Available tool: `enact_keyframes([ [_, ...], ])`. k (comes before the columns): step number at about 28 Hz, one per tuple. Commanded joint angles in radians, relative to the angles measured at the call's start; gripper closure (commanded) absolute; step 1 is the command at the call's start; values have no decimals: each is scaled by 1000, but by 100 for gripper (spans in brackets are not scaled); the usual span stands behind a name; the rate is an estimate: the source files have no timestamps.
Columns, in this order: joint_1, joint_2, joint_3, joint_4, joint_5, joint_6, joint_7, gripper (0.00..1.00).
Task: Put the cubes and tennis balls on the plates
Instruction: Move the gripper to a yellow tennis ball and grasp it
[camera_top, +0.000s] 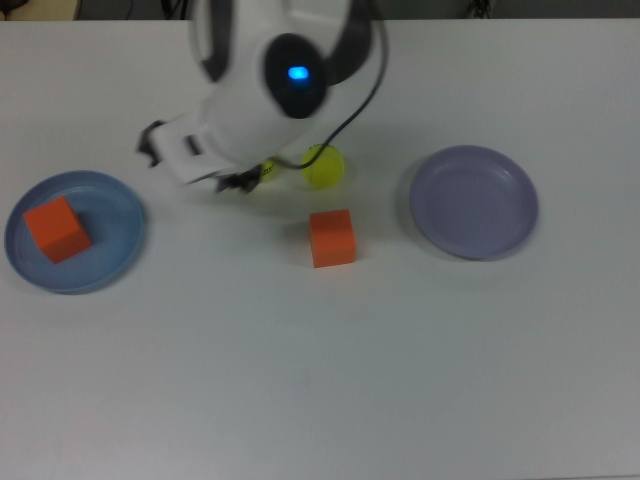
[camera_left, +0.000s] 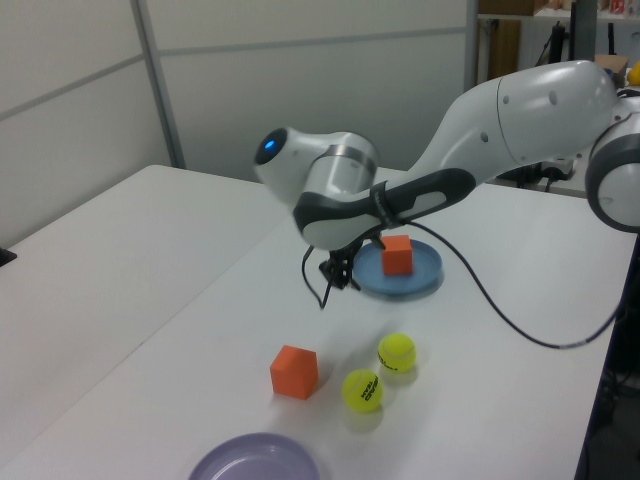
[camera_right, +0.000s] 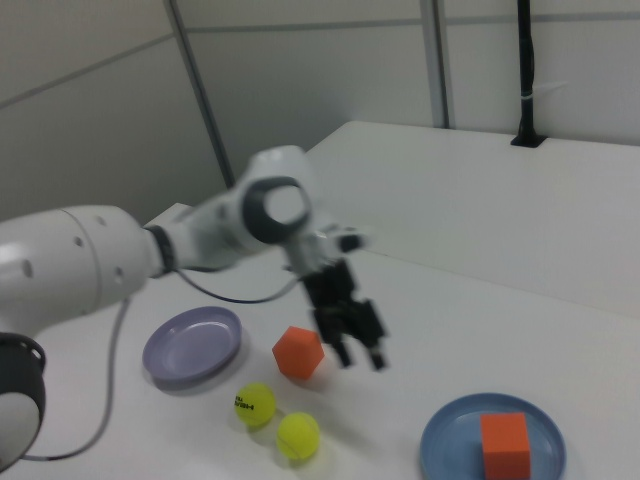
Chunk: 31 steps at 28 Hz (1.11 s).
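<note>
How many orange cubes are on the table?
2. One cube sits on the blue plate; the other cube is on the bare table, near the two balls. None seems hidden.

The lavender plate (camera_top: 474, 202) lies bare at the 3 o'clock side of the top view, with open bench (camera_top: 330, 380) all around it. The whole 6 o'clock half of the bench is unoccupied. Near the centre, the loose cube (camera_top: 332, 238) and two tennis balls (camera_top: 324, 166) cluster closely, the balls at the cube's 12 o'clock; the arm (camera_top: 270, 80) overhangs one ball. At 9 o'clock the blue plate (camera_top: 110, 250) carries a cube (camera_top: 57, 228), leaving part of its floor free.
</note>
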<state>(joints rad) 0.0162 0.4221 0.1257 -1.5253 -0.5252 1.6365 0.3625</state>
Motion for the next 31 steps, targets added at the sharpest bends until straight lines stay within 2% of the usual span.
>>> enact_keyframes([
  [1, 37, -52, 96, -15, 19, -223, -88, 0],
  [6, 39, -51, 184, -26, 22, -319, -89, 0],
  [7, 44, -48, 190, -29, 22, -326, -88, 0],
  [12, 94, -22, 195, -68, 22, -337, -80, 0],
  [17, 132, 29, 193, -72, 21, -336, -80, 0],
  [22, 154, 43, 195, -79, 21, -331, -80, 0],
  [27, 162, 86, 195, -87, 5, -320, -80, 0],
  [31, 163, 103, 195, -88, -29, -267, -79, 0],
])
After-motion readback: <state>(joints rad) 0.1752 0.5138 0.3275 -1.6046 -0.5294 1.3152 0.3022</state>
